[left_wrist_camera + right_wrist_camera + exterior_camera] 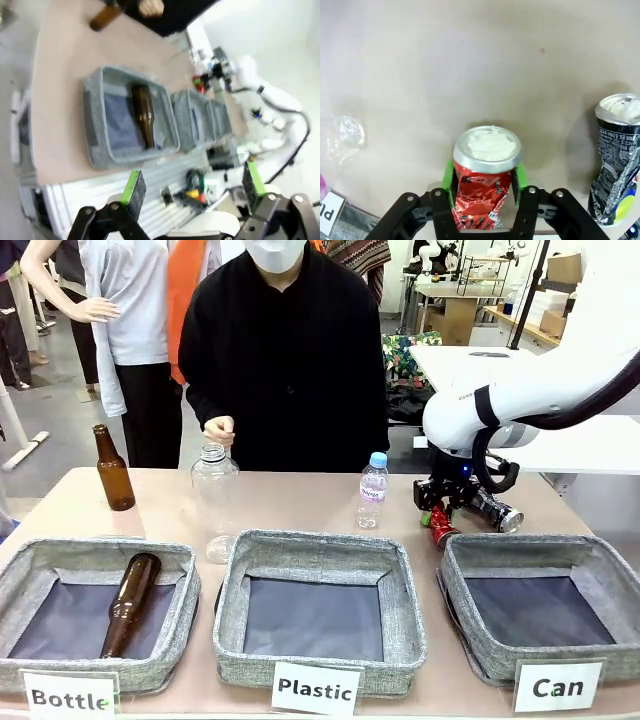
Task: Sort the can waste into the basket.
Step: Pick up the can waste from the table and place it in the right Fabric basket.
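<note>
Near edge: a white card reading "Can" [558, 687] stood at the front of the low square grey woven-fabric basket with a dark bottom, the Can basket [470, 635], at the robot's right end of the beige worktop [300, 502].
Middle: a like grey Plastic basket [232, 635], so carded.
Left end: a like grey Bottle basket [190, 590], so carded, with a brown glass bottle [128, 605] lying in it.
Right jaws: clenched on the crushed shiny red metal can, the red can [485, 190], with a green pad [449, 175] pressed to each of its sides and its silver top facing toward the wrist camera.
Red can, place: seen from the front [441, 529], just behind the far left corner of the Can basket and outside it; whether it touched the worktop could not be told.
Second can: the crushed dark grey-and-silver can [615, 160] lay just beside the red can, apart from it, behind the Can basket [497, 512].
Left jaws: released, the green pads [132, 187] standing wide apart, held high off the Bottle basket's end of the worktop.
Person: in black, at the far side, one hand [218, 430] just above the mouth of a tall clear uncapped plastic bottle [214, 490]; contact could not be told.
Other stock: a small clear blue-capped bottle [373, 490] and a second brown bottle [113, 472], both upright.
</note>
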You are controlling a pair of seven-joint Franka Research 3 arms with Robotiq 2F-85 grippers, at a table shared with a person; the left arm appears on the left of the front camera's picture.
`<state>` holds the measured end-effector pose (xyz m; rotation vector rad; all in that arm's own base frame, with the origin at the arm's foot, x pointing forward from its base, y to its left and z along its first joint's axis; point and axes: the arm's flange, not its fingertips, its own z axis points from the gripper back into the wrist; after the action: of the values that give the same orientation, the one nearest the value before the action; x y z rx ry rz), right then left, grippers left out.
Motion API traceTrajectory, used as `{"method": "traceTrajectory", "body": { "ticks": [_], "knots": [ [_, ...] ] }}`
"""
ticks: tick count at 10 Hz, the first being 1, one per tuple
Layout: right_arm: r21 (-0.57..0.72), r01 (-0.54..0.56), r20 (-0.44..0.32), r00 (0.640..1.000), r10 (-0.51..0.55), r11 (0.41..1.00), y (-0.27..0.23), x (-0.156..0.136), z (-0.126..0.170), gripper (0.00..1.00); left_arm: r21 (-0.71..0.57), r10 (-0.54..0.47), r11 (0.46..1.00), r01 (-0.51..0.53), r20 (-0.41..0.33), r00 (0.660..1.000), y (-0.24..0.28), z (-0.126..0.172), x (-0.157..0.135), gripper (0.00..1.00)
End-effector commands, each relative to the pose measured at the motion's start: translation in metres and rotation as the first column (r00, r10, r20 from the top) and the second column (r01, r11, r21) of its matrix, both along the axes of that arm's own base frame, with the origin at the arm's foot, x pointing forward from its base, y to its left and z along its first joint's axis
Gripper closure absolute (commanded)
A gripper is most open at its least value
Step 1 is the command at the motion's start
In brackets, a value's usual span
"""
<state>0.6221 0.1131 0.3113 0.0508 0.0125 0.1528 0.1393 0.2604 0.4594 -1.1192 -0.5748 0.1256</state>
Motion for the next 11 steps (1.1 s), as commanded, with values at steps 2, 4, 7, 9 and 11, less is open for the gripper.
{"method": "traceTrajectory", "body": {
  "ticks": [2, 4, 7, 9, 11],
  "knots": [
    [-0.002, 0.010, 0.013, 1.000, -0.010, 1.000, 0.001, 0.000, 0.002, 1.00, 0.014, -0.092, 0.995, 0.097, -0.197, 0.976, -0.034, -0.030, -0.003, 0.00],
    [0.003, 0.013, 0.014, 1.000, -0.013, 1.000, 0.000, 0.001, 0.002, 1.00, 0.025, -0.079, 0.996, 0.084, -0.178, 0.981, -0.033, -0.036, 0.002, 0.00],
    [0.003, 0.015, 0.017, 1.000, -0.015, 1.000, 0.000, 0.001, 0.002, 1.00, -0.002, -0.111, 0.994, 0.112, -0.185, 0.977, -0.036, -0.039, 0.002, 0.00],
    [0.015, 0.025, 0.049, 0.998, -0.026, 1.000, -0.004, 0.001, 0.019, 1.00, -0.002, -0.111, 0.994, 0.112, -0.185, 0.977, -0.036, -0.039, 0.002, 0.00],
    [0.060, 0.043, 0.132, 0.990, -0.051, 0.997, -0.016, -0.007, 0.075, 1.00, -0.002, -0.111, 0.994, 0.112, -0.185, 0.977, -0.036, -0.039, 0.002, 0.00]
  ]
}}
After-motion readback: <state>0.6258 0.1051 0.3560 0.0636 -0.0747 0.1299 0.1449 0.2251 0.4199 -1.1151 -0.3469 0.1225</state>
